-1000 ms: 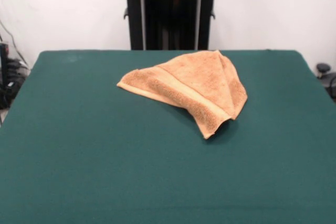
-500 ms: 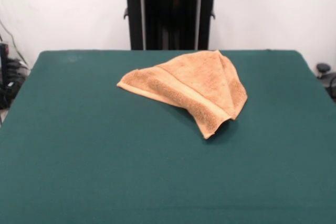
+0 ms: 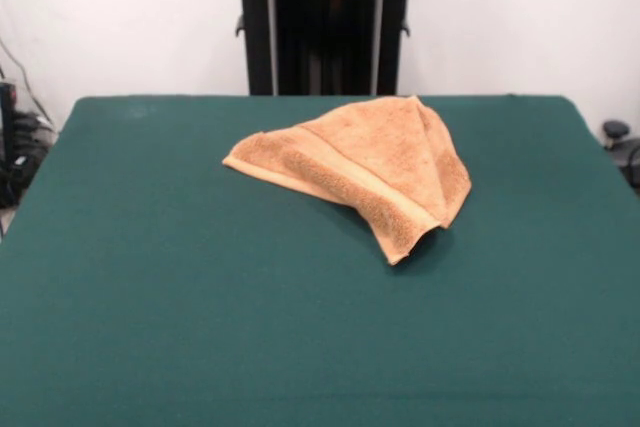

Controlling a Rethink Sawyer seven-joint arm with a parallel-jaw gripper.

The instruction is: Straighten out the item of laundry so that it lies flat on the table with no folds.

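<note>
Orange-tan terry towel lies bunched in a folded, roughly triangular heap on the green worktop, toward twelve o'clock of centre; its banded hem faces seven o'clock. No jaws show, so their state cannot be told.

An orange-tan towel with a woven band lies on the dark green table.

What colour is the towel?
Orange-tan, with a woven band near its hem; the towel shows best in the front view.
</note>
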